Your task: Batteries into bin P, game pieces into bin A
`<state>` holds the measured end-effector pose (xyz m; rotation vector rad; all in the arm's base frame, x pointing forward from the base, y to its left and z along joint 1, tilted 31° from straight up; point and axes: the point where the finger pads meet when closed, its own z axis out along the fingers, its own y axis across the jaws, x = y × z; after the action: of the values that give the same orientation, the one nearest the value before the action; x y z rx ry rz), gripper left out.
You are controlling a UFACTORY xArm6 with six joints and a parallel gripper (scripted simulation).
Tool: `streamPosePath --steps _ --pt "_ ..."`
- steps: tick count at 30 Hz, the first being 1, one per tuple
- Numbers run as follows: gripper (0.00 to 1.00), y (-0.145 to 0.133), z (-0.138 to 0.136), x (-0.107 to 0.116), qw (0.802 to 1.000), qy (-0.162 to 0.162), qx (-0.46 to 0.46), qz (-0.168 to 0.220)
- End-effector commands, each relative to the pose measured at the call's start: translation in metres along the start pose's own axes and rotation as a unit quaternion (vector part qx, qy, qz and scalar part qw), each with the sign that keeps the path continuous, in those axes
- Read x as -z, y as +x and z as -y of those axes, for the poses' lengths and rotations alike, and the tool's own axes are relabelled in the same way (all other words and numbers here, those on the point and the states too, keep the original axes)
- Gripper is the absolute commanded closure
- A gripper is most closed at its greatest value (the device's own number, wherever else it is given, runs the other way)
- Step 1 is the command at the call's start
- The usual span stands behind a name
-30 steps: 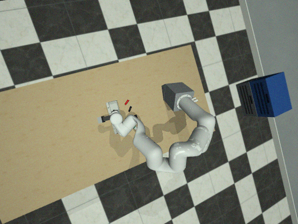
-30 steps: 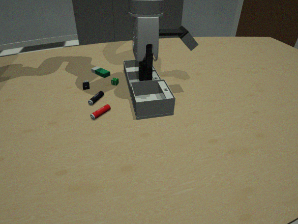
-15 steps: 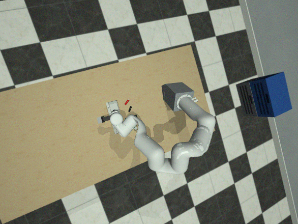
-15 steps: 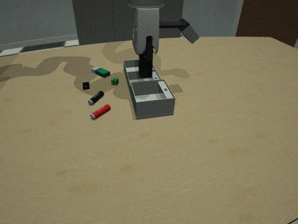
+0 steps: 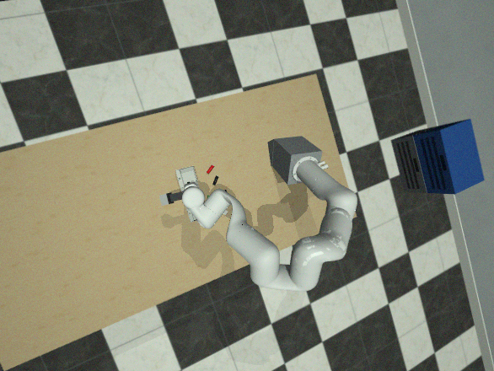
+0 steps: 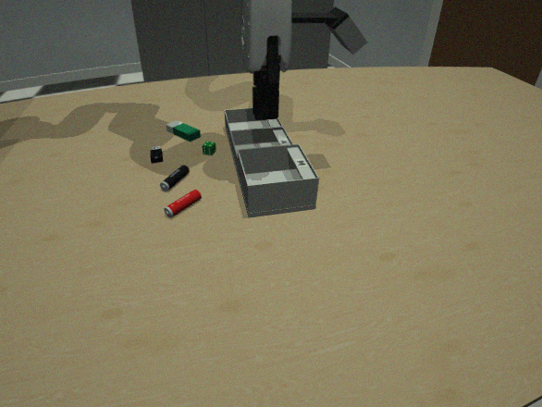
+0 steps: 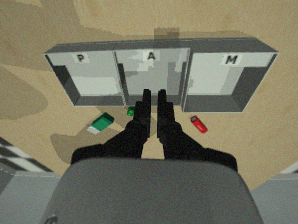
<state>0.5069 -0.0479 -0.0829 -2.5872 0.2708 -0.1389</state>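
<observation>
The bin row [image 5: 179, 179] [image 6: 283, 199] [image 7: 185, 80] stands on the bench [image 5: 105, 177] [image 6: 277, 301] [image 7: 210, 20], with bin P [image 5: 192, 217] [image 6: 227, 121] [image 7: 98, 105] at one end, bin A [image 6: 280, 136] [image 7: 151, 48] in the middle and bin M [image 5: 187, 169] [image 6: 283, 181] [image 7: 215, 111] at the other end. The pincer [image 6: 266, 117] [image 7: 154, 100] hangs over the bin row, pointing down, its fingers drawn to a narrow gap with nothing between them; how high its tips stand over the bin row is hard to judge. All the task's things lie outside the bin row, on its side toward the arm's base [image 5: 301, 145]. The red battery [image 5: 210, 169] [image 6: 183, 203] [image 7: 199, 124] lies on the bench near the bin M end of the bin row, and the black battery [image 5: 216, 180] [image 6: 175, 178] lies farther out from the row. The green die [image 6: 209, 148] [image 7: 131, 111] sits just beside the row, while the black die [image 5: 225, 190] [image 6: 156, 154] is farther from it than the green one. The green-and-white eraser [image 6: 183, 130] [image 7: 101, 122] lies flat on the bench, near the bin P end of the bin row.

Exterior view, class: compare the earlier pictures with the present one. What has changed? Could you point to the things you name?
The gripper [image 6: 266, 118] [image 7: 154, 100] has risen higher above the bins [image 5: 179, 180] [image 6: 283, 196] [image 7: 155, 44]. Nothing was visibly taken hold of or let go. The bins, red battery [image 5: 210, 169] [image 6: 183, 203] [image 7: 199, 124], black battery [image 5: 216, 180] [image 6: 176, 178], green die [image 6: 209, 148] [image 7: 131, 111], black die [image 6: 156, 154] and eraser [image 6: 186, 131] [image 7: 102, 121] stayed put.
</observation>
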Motion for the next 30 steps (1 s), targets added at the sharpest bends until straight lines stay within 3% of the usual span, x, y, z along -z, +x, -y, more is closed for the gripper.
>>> streamPosePath --steps 1,5,20,30 --pt "0.93 0.0 0.0 0.004 1.0 0.0 0.0 0.0" --pt "0.93 0.0 0.005 0.004 1.0 0.0 0.0 0.0" --pt "0.93 -0.003 0.08 0.004 1.0 0.0 0.0 0.0" --pt "0.93 -0.003 0.084 -0.001 1.0 0.0 0.0 0.0"
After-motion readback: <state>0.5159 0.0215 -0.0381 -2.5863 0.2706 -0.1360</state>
